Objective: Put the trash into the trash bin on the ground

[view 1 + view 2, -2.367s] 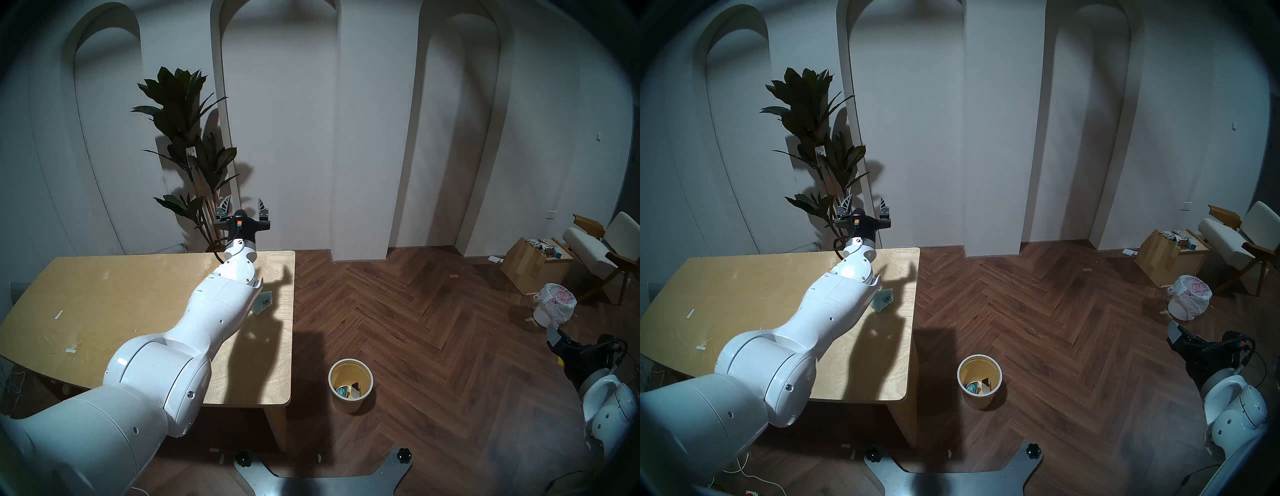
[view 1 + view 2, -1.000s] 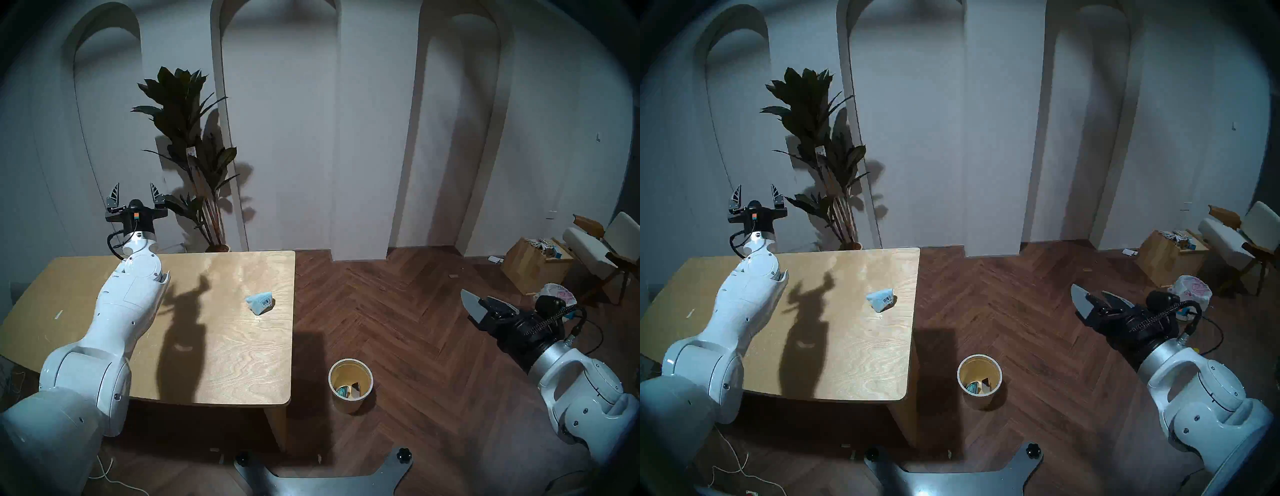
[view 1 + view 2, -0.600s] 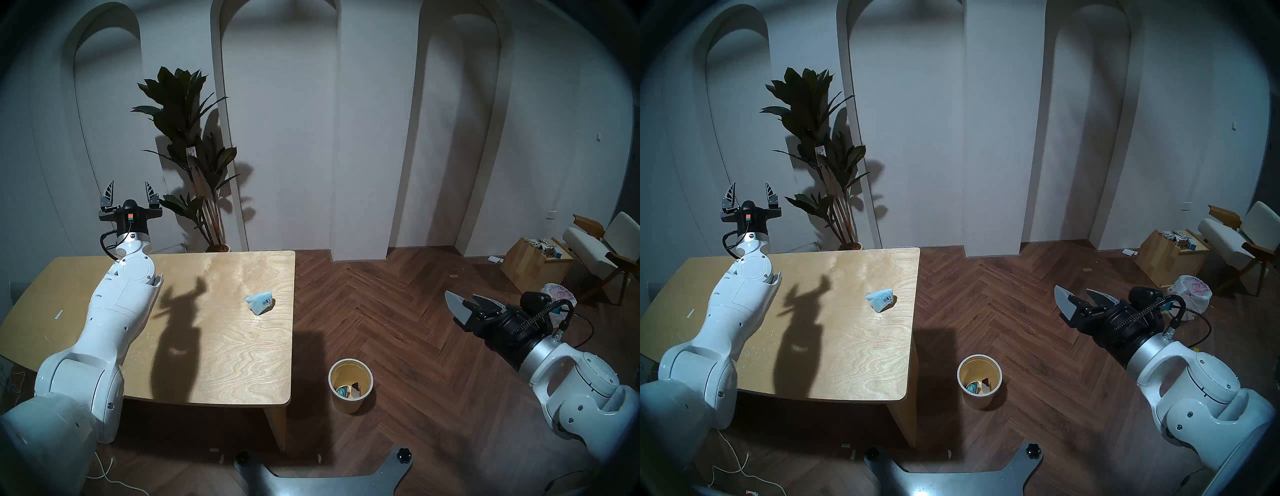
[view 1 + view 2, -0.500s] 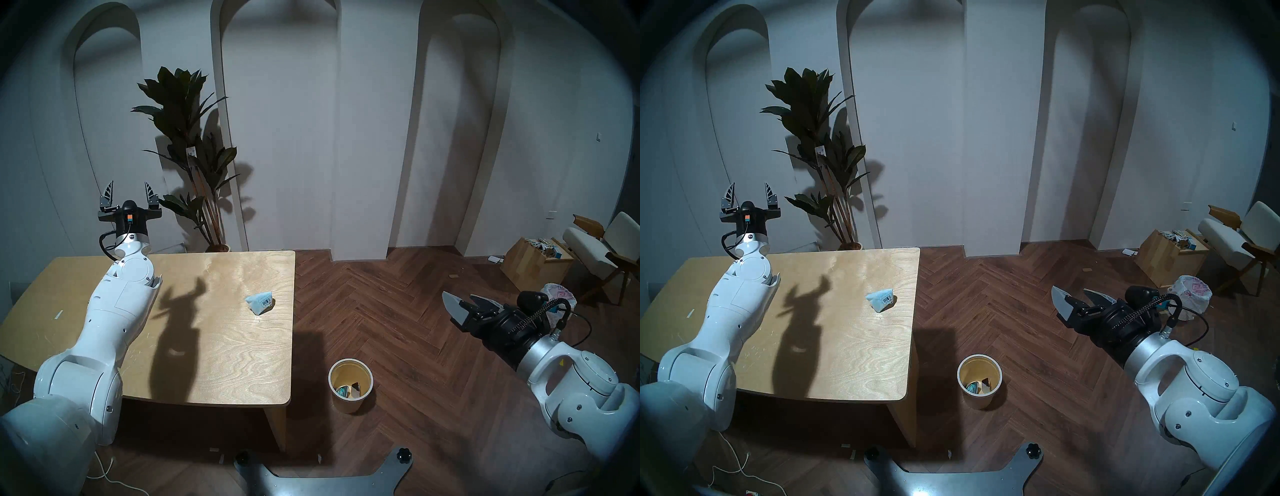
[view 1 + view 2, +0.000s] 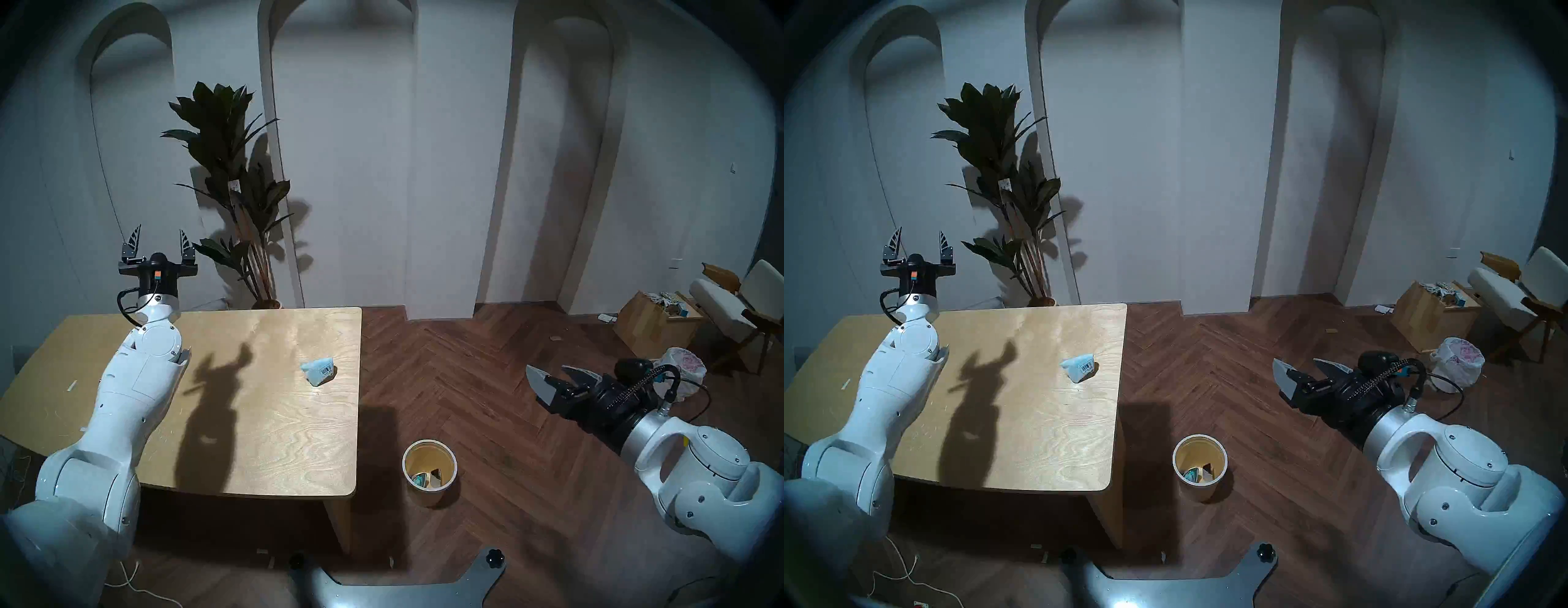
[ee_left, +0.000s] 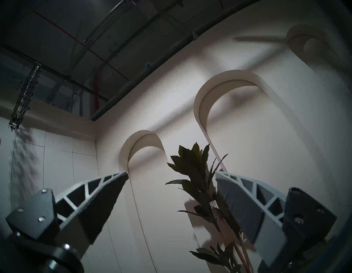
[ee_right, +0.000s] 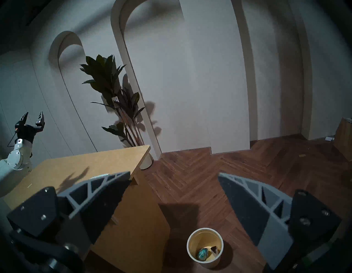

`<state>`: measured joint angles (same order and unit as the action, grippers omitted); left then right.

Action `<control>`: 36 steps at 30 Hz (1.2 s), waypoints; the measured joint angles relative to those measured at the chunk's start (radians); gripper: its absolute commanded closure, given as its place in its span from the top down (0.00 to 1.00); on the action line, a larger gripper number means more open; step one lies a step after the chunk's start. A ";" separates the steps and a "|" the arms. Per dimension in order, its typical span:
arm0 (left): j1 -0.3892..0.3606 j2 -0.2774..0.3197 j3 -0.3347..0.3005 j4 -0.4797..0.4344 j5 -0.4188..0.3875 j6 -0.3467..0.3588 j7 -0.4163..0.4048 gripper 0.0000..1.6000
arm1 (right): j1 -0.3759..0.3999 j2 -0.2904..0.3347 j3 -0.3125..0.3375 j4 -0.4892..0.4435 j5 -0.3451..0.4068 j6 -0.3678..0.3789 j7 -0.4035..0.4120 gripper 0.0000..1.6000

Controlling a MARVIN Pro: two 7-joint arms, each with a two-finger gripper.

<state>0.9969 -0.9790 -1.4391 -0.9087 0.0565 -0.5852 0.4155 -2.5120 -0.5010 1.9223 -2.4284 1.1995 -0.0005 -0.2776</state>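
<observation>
A pale blue barcoded packet (image 5: 319, 370) (image 5: 1079, 367) lies on the wooden table (image 5: 263, 429) near its right edge. The round cream trash bin (image 5: 452, 475) (image 5: 1223, 469) (image 7: 192, 240) stands on the floor right of the table. In it lies a teal blister pack (image 7: 202, 253) beside other scraps. My left gripper (image 5: 160, 231) (image 6: 171, 173) is open and empty, raised over the table's far left corner and pointing up at the wall. My right gripper (image 5: 547, 368) (image 7: 174, 173) is open and empty. It hovers above the floor, right of the bin, pointing toward the table.
A tall potted plant (image 5: 229, 170) stands behind the table. At the far right are a wooden box (image 5: 653, 327), a white bin with a pink-printed bag (image 5: 684, 369) and a chair (image 5: 738, 305). My base plate (image 5: 403, 590) lies at the bottom, and a cable (image 5: 135, 588) trails at bottom left.
My left arm swung from over the packet to the table's far left, uncovering the packet. My right arm moved left toward the bin. Both grippers stayed open.
</observation>
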 measured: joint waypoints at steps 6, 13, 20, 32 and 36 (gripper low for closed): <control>0.031 0.019 -0.007 -0.040 0.005 0.014 -0.017 1.00 | 0.028 0.026 -0.030 -0.001 -0.007 0.018 -0.021 1.00; 0.065 0.038 -0.016 -0.090 0.009 0.032 -0.036 1.00 | 0.059 0.050 -0.059 -0.001 -0.009 0.035 -0.043 1.00; 0.099 0.056 -0.025 -0.144 0.010 0.055 -0.054 1.00 | 0.090 0.068 -0.087 -0.002 -0.009 0.044 -0.065 1.00; 0.164 0.085 -0.047 -0.245 0.006 0.101 -0.088 1.00 | 0.144 0.099 -0.135 0.001 -0.009 0.049 -0.103 1.00; 0.182 0.092 -0.053 -0.270 0.000 0.115 -0.098 1.00 | 0.159 0.109 -0.155 0.003 -0.009 0.053 -0.112 1.00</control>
<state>1.1788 -0.8867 -1.4918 -1.1789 0.0566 -0.4703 0.3180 -2.3528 -0.3916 1.7671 -2.4259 1.1901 0.0520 -0.3894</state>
